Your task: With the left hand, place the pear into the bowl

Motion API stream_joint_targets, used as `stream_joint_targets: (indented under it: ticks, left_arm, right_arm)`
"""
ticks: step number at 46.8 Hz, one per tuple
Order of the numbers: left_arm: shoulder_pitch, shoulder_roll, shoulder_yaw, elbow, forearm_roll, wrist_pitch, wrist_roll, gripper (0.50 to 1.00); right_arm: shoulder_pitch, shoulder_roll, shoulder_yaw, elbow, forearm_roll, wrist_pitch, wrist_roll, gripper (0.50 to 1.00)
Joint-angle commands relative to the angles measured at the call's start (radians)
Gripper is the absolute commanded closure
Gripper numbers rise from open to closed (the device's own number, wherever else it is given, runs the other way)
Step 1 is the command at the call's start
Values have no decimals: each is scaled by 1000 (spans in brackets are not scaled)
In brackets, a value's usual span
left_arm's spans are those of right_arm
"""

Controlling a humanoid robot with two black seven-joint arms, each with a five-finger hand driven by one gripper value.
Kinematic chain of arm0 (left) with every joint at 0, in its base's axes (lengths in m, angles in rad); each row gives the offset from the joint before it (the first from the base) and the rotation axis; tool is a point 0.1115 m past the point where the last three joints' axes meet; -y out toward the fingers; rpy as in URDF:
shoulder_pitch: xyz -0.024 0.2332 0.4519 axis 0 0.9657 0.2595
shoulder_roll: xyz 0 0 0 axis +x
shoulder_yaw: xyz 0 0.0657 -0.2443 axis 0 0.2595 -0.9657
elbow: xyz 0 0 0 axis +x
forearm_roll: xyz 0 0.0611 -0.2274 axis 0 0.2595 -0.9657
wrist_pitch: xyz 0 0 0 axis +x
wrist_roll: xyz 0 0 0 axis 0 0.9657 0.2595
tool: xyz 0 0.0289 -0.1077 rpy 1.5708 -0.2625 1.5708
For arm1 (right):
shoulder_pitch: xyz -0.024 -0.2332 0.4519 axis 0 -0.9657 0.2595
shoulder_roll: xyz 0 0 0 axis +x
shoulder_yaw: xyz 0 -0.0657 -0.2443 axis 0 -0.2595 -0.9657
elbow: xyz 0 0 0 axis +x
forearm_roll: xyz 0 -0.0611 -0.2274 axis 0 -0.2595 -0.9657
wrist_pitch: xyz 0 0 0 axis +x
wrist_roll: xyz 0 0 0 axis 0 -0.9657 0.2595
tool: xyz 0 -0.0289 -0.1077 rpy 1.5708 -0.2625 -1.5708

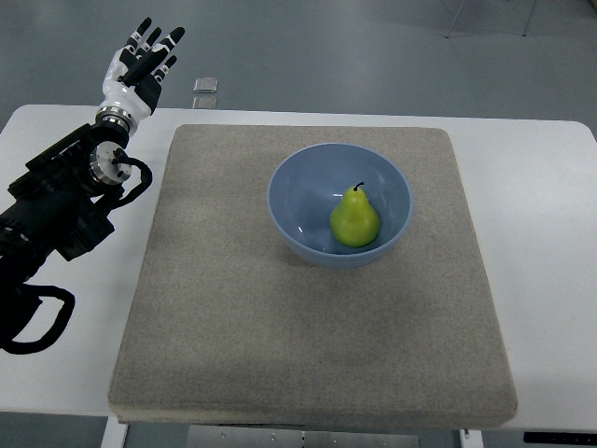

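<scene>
Top view, steep look down. White worktop (541, 233) fills most of the frame, grey floor beyond its far edge. Big square beige-grey mat (280, 355) lies flat on the worktop, covering its middle. Black left arm (56, 215) comes in from the left edge, angled up toward the far-left corner, cable loops along it. Light blue bowl (298, 182) sits upright on the mat, far-centre. Left robot hand (142, 61), white palm with black fingers, is raised past the worktop's far-left corner, fingers spread and straight, gripping nothing, well apart from the bowl. Yellow-green pear (354, 220) stands inside the bowl, stem up, toward its near-right side. Small flat grey object (206, 85) on the floor just beyond the worktop edge, too small to identify.
</scene>
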Motion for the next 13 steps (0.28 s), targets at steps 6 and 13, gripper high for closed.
stream_joint_targets:
  ticks: [6,13]
  left_arm:
    - [-8,-3,-1,-2,0,0,0,510]
    - [-8,-3,-1,0,0,0,0,510]
  right_arm:
    - [0,0,0,2,1,2,0,576]
    - [0,0,0,5,-1,0,0,576]
